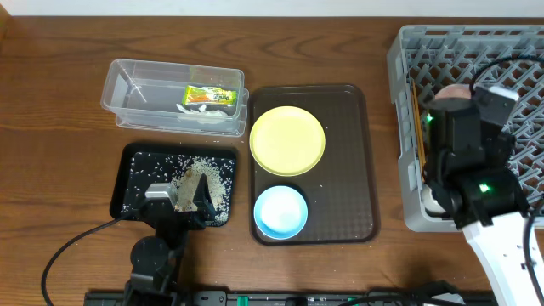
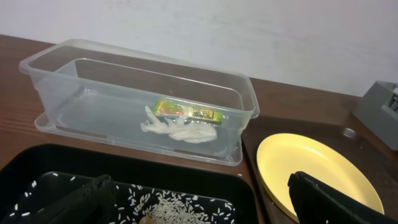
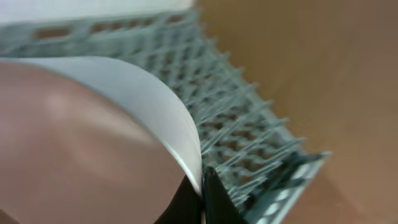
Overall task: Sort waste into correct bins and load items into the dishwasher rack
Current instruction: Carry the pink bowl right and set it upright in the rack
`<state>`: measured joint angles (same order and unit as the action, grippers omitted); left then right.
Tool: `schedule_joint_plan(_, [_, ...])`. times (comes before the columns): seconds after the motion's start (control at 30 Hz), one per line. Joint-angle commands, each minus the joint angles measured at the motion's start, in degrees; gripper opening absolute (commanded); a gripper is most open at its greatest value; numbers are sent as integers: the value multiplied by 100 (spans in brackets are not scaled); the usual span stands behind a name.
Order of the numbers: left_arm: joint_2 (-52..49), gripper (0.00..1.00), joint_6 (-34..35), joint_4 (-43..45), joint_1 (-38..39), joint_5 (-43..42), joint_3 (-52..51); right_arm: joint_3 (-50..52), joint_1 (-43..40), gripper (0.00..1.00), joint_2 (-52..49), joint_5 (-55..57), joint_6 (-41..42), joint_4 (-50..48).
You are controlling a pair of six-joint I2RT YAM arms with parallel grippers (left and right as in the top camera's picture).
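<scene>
From overhead we look straight down on the whole desk [image 1: 51, 76]. Our left wrist view sits low, facing the clear tub [image 2: 93, 106] and yellow plate [image 2: 311, 158], both shared with overhead. Our right wrist view presses close against a pink bowl [image 3: 93, 143], the grey rack [image 3: 249, 124] blurred behind.

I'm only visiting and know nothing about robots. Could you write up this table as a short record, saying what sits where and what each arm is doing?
clear tub: holds a green-and-orange wrapper and a crumpled white scrap
black tray: scattered with rice
brown tray: carries the yellow plate and the light blue bowl
grey rack: at the table's right edge
left gripper: open and empty, over the black tray
right gripper: shut on the rim of the pink bowl, above the grey rack
</scene>
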<state>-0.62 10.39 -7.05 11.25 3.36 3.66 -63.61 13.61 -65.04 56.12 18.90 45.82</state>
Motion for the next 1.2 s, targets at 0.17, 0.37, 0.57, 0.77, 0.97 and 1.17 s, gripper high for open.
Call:
schedule_joint_plan(0.17, [39,91,-94,-55,-31,9,-166,9,-769,1,-1008,1436,-72,-138])
schedule_joint_plan(0.37, [39,91,-94,-55,-31,11,-166,9,-1047,1,-1764,1246,-195,-264])
schedule_joint_plan(0.57, [39,91,-94,-55,-31,9,-166,9,-828,1,-2277,1001,-223,-138])
schedule_joint_plan(0.77, [39,91,-94,-55,-31,9,-166,9,-551,1,-2583,1003,-223,-127])
schedule_joint_plan(0.97, [39,91,-94,-55,-31,9,-166,9,-540,1,-2885,1003,-229,-120])
schedule_joint_plan(1.17, [39,91,-94,-55,-31,9,-166,9,-310,1,-2966,984,-223,31])
